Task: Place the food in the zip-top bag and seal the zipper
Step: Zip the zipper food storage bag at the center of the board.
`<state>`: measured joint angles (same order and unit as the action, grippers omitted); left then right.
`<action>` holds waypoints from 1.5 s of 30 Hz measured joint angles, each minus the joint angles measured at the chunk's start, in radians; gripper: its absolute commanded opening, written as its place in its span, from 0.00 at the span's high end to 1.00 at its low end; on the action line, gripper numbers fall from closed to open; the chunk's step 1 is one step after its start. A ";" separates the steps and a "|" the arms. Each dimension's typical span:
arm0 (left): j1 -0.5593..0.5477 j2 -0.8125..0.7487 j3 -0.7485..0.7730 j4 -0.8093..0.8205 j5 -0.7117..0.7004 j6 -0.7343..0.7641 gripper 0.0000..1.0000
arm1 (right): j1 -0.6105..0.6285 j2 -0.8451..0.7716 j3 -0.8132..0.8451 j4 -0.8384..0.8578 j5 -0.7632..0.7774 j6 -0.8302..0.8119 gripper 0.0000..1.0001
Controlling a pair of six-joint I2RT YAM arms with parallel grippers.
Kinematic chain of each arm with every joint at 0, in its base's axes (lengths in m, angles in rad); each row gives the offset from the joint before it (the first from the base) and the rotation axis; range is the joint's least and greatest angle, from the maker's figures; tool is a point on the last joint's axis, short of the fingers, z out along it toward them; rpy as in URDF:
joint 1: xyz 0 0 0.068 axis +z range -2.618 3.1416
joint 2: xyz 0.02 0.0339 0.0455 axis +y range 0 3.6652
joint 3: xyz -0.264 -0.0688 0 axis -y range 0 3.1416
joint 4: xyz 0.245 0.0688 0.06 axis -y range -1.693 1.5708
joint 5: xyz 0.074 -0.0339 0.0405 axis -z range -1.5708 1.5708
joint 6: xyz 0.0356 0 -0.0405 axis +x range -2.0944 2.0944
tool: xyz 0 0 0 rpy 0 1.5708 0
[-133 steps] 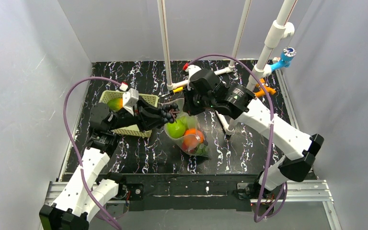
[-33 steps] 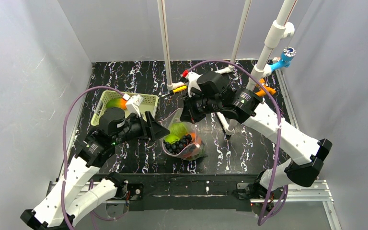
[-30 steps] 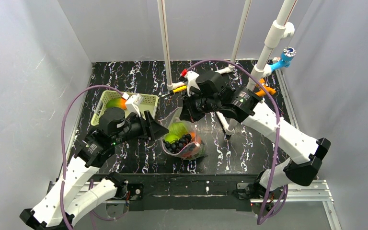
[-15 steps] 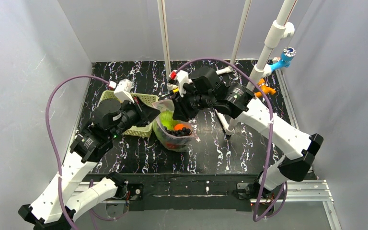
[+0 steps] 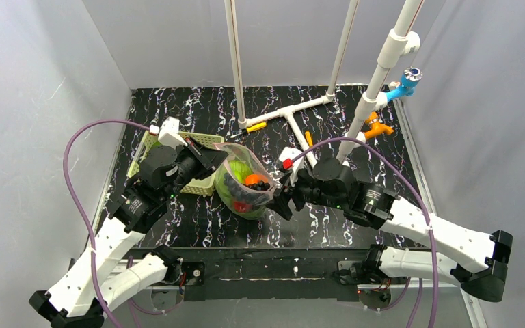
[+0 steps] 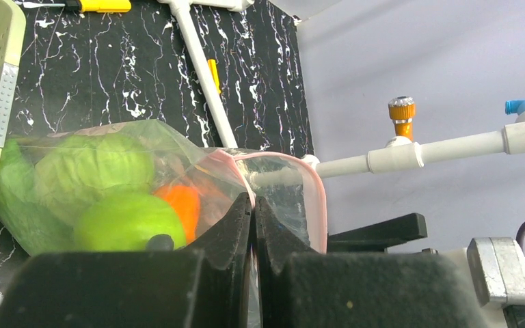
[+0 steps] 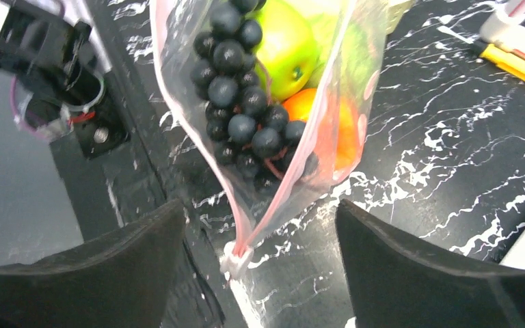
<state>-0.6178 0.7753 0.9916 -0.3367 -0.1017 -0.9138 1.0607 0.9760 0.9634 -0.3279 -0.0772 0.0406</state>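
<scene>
At the centre of the tabletop [image 5: 198, 109], the zip-top bag [image 5: 243, 188] is holding a green apple [image 7: 284, 41], an orange [image 7: 314, 116] and dark grapes [image 7: 243, 102], the left pincer [image 6: 253, 205] is clenching its mouth at the unsealed zipper [image 6: 314, 205], and the right pincer [image 7: 256, 219] is standing released alongside.

Soft, even light, faint shadows; wrist views blur their near fingers [image 7: 89, 273]; mild sheen on the zip-top bag [image 6: 143, 137].

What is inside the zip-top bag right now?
Showing through the clear zip-top bag are dark grapes, a green apple and an orange. Whatever lies beneath them is covered.
</scene>
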 measured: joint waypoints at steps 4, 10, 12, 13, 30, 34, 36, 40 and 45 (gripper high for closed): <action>0.000 -0.004 -0.003 0.000 -0.003 -0.013 1.00 | 0.060 0.022 -0.005 0.060 0.148 0.005 0.42; 0.000 -0.026 -0.008 -0.012 -0.012 -0.014 0.90 | 0.066 0.066 -0.008 0.108 0.240 -0.008 0.74; 0.000 -0.032 -0.006 -0.024 -0.012 0.010 0.70 | 0.066 0.064 -0.010 0.120 0.255 -0.021 0.84; 0.000 -0.037 -0.004 -0.031 -0.011 0.029 0.63 | 0.066 0.064 -0.010 0.123 0.257 -0.030 0.88; -0.002 0.053 0.321 -0.144 0.790 0.892 0.16 | -0.130 0.149 0.195 -0.090 -0.207 -0.153 0.99; -0.002 0.121 0.321 -0.158 0.944 1.149 0.11 | -0.152 0.149 0.216 -0.119 -0.292 -0.154 0.99; -0.002 0.150 0.317 -0.163 0.986 1.259 0.10 | -0.157 0.149 0.224 -0.126 -0.317 -0.155 0.99; -0.002 0.218 0.315 -0.165 1.062 1.431 0.11 | -0.164 0.148 0.241 -0.148 -0.356 -0.158 0.99; -0.006 0.317 0.319 -0.168 1.106 1.517 0.11 | -0.169 0.149 0.265 -0.165 -0.378 -0.163 0.99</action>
<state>-0.6243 1.0927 1.3102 -0.5049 1.0039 0.6029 0.8917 1.1248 1.2285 -0.4931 -0.4557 -0.1223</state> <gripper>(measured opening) 0.893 0.123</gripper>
